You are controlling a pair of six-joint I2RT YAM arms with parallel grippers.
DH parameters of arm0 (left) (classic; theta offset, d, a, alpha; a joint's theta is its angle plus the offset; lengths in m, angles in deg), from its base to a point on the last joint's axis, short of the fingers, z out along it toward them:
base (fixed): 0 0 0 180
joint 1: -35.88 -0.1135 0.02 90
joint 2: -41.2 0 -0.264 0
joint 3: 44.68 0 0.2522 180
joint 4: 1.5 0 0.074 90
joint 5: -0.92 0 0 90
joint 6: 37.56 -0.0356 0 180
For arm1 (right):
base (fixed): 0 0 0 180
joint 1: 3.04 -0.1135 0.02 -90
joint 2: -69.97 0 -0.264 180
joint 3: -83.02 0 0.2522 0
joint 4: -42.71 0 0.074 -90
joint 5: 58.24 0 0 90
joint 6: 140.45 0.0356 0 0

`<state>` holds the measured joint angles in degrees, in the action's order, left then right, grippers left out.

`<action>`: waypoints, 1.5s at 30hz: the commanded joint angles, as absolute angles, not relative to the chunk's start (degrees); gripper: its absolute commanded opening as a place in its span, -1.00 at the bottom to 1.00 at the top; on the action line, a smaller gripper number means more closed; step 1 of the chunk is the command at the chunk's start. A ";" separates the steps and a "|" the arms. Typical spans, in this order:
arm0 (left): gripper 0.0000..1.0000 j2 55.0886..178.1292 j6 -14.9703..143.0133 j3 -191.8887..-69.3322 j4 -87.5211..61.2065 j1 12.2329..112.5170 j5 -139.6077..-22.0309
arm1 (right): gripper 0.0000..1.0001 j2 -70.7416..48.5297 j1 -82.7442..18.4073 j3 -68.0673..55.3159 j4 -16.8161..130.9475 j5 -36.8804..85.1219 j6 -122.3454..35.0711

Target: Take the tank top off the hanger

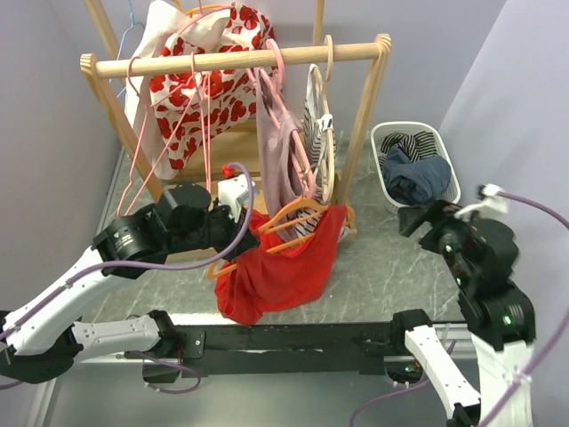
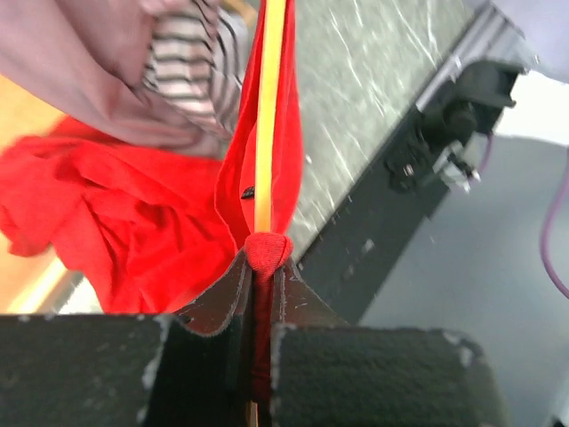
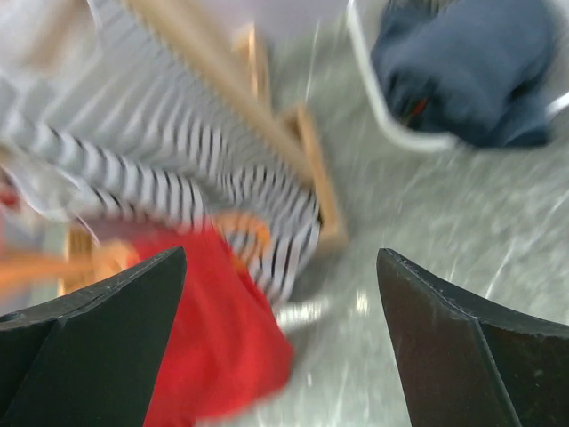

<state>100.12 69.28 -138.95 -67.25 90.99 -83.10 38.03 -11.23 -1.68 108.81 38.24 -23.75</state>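
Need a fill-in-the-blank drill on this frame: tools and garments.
The left tool is shut on the orange hanger and the ___ tank top. The right tool stands ___, holding nothing. The white basket stands on the robot's ___ side.
Missing: red; open; right.

Red tank top [image 1: 283,269], orange hanger [image 1: 297,212], black-and-white striped garment [image 3: 160,173].

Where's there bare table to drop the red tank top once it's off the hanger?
Bare table lies between the red tank top and the white basket. Under the wooden rack it's crowded with hanging clothes.
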 commanded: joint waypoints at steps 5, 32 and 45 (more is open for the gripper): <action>-0.98 97.89 69.85 -136.75 -52.88 90.98 -87.51 | 0.94 32.36 -10.95 7.82 103.68 18.07 -26.28; -0.98 98.51 70.02 -136.14 -50.51 90.98 -80.56 | 0.61 19.61 -20.00 13.01 82.40 15.68 -21.01; -0.98 98.42 69.32 -135.87 -52.17 90.98 -81.26 | -1.00 21.19 -20.00 11.17 85.73 25.67 -21.45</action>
